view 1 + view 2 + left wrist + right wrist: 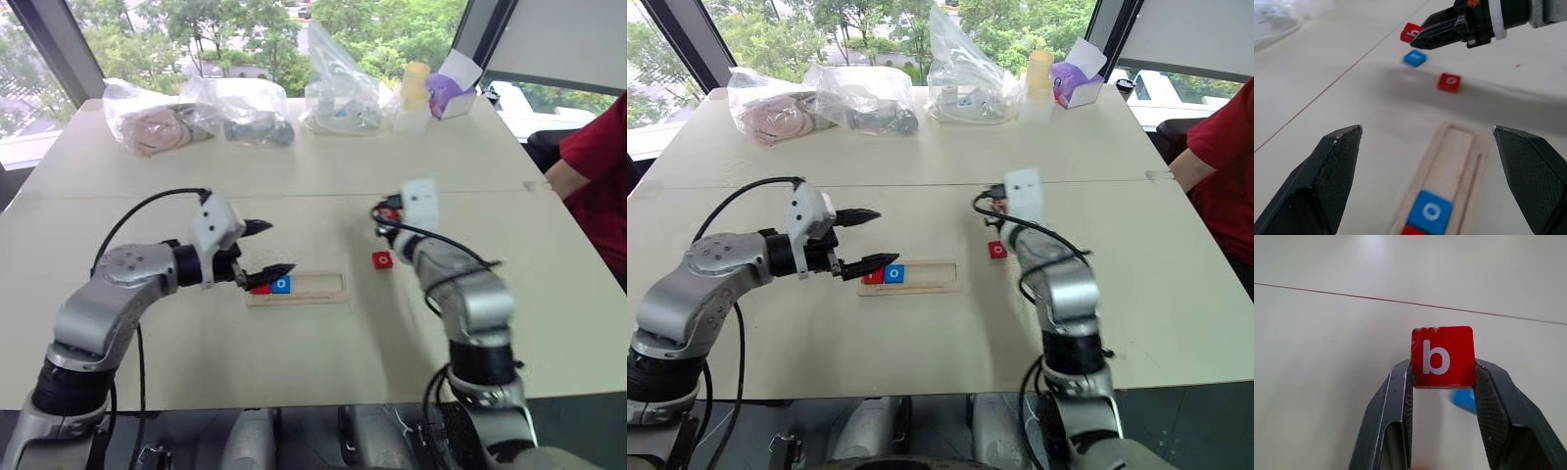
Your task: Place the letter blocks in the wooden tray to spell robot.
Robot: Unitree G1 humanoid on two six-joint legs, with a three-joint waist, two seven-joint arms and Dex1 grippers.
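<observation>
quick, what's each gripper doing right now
Left gripper: open, empty, above the wooden tray.
Right gripper: shut on the red b block.

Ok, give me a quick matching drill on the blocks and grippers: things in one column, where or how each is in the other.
Things:
1. red b block
2. blue o block
3. red o block
4. left gripper

States:
A. open, holding nothing
B. lying loose on the table
C. pinched in the right gripper
D. sitting in the tray

Pairs: 1-C, 2-D, 3-B, 4-A
</observation>
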